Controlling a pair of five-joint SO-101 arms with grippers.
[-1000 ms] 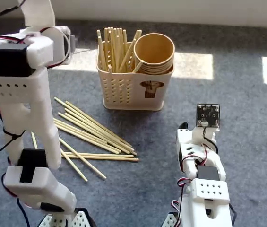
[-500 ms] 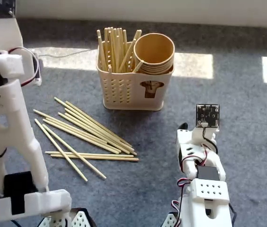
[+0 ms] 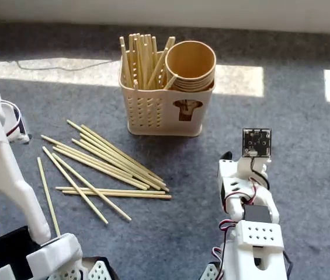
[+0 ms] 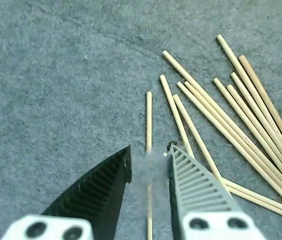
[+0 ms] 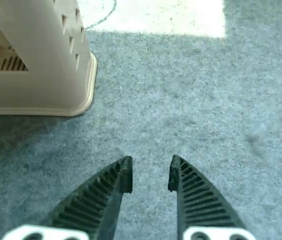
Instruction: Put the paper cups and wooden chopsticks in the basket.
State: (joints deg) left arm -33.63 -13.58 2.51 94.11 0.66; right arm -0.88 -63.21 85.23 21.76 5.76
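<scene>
left wrist view | left pincer (image 4: pixel 149 146) part open | straddling one chopstick (image 4: pixel 148 115)

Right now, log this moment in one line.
left gripper: open above lone chopstick | right gripper: open, empty | basket: paper cups, chopsticks | loose chopsticks: on carpet

High cam sits up above the arm bases, looking down and forward over the carpet (image 3: pixel 305 146), with the basket (image 3: pixel 153 111) at the far end. Left wrist cam points down past the left gripper (image 4: pixel 149 148), pretty close to the floor, and catches the same loose chopsticks (image 4: pixel 205 113) the high cam sees. Right wrist cam looks down past the right gripper (image 5: pixel 149 160) too, even lower, and shares a corner of the basket with the high view
</scene>
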